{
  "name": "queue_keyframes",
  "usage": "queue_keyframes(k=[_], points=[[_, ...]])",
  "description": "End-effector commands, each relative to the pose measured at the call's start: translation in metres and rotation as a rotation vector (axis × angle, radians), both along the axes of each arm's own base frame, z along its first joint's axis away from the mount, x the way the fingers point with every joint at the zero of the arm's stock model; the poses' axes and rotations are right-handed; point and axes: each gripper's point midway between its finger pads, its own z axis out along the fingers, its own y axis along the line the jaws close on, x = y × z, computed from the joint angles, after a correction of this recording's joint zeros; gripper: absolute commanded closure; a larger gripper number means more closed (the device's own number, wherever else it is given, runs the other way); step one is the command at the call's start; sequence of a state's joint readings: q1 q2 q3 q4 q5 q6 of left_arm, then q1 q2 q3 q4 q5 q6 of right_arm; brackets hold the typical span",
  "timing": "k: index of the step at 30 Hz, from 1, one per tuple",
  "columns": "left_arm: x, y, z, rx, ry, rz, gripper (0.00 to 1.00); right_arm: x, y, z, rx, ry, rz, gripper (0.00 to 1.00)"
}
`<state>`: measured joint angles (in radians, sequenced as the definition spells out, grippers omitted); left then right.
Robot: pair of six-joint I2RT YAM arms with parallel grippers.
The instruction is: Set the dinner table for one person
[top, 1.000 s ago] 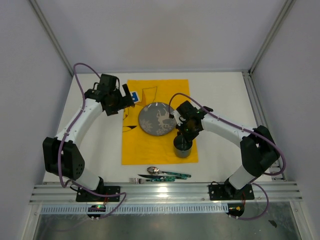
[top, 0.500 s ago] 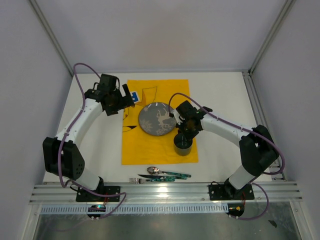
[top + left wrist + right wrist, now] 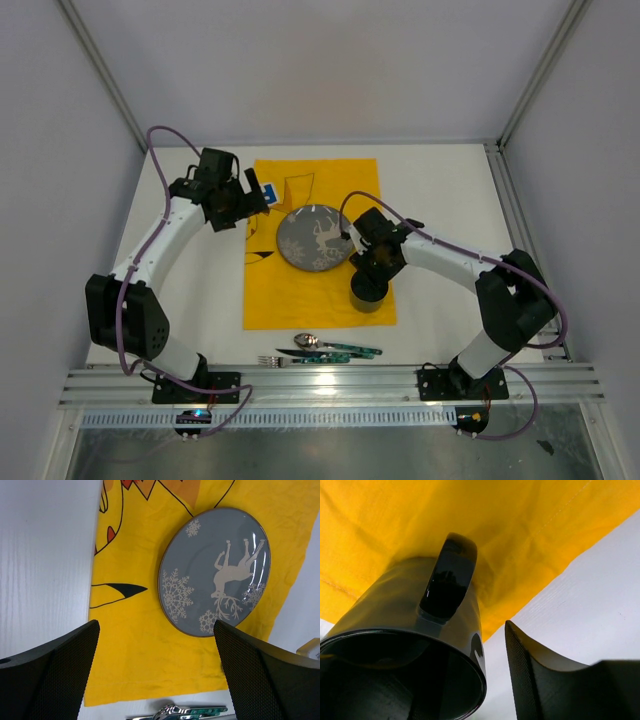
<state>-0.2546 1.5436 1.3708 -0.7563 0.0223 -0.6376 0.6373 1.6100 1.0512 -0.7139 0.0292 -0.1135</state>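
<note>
The dinner table [image 3: 200, 290] is the white top, with a yellow printed cloth [image 3: 300, 290] on it. A grey plate with a reindeer [image 3: 315, 238] lies on the cloth and also shows in the left wrist view [image 3: 215, 570]. A black mug [image 3: 368, 290] stands at the cloth's near right corner. My right gripper [image 3: 368, 260] is open over the mug [image 3: 405, 630], one finger inside the rim and the other finger [image 3: 540, 675] outside, a small gap from the wall. My left gripper [image 3: 245, 205] is open and empty, above the cloth's left edge beside the plate.
A spoon [image 3: 308, 340], a fork [image 3: 268, 360] and a green-handled knife [image 3: 345, 350] lie on the table near the front edge, below the cloth. A small blue and white thing [image 3: 268, 193] sits beside my left gripper. Frame posts stand at the far corners.
My right gripper has shifted slightly right and lower over the mug. The left arm, plate and cutlery have not moved.
</note>
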Motion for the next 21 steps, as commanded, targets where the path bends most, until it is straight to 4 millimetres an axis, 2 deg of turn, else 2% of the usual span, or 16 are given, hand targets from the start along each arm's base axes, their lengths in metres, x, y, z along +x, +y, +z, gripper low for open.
queue_keyframes(k=[1, 5, 8, 10, 11, 12, 15, 16, 17, 18, 19, 21], points=[[0.007, -0.003, 0.008, -0.013, -0.028, -0.014, 0.01, 0.013, 0.004, 0.013, 0.032, -0.080, -0.028, 0.48], [0.007, -0.004, 0.007, -0.019, -0.030, -0.016, 0.01, 0.022, -0.001, 0.025, 0.022, -0.143, -0.073, 0.43], [0.007, -0.005, 0.003, -0.026, -0.021, -0.017, 0.01, 0.028, -0.002, 0.041, 0.036, -0.192, -0.101, 0.39], [0.006, -0.007, 0.001, -0.031, -0.017, -0.021, 0.01, 0.031, -0.001, 0.053, 0.055, -0.224, -0.113, 0.33], [0.007, -0.007, -0.001, -0.032, -0.013, -0.020, 0.01, 0.033, -0.001, 0.061, 0.065, -0.236, -0.134, 0.24], [0.007, -0.007, -0.002, -0.033, -0.013, -0.018, 0.01, 0.033, 0.000, 0.067, 0.075, -0.243, -0.143, 0.22], [0.008, -0.008, -0.004, -0.034, -0.008, -0.018, 0.01, 0.032, 0.003, 0.093, 0.145, -0.281, -0.212, 0.13], [0.008, -0.008, -0.005, -0.035, -0.009, -0.018, 0.01, 0.032, 0.002, 0.109, 0.184, -0.316, -0.240, 0.09], [0.008, -0.008, -0.006, -0.036, -0.007, -0.018, 0.01, 0.030, 0.002, 0.117, 0.220, -0.330, -0.305, 0.01], [0.009, -0.008, -0.006, -0.037, -0.007, -0.017, 0.01, 0.030, 0.000, 0.126, 0.244, -0.353, -0.349, 0.00], [0.009, -0.009, -0.007, -0.042, -0.006, -0.018, 0.01, 0.033, -0.010, 0.137, 0.243, -0.406, -0.434, 0.01], [0.010, -0.010, -0.011, -0.044, 0.001, -0.019, 0.01, 0.027, -0.021, 0.158, 0.297, -0.425, -0.612, 0.01]])
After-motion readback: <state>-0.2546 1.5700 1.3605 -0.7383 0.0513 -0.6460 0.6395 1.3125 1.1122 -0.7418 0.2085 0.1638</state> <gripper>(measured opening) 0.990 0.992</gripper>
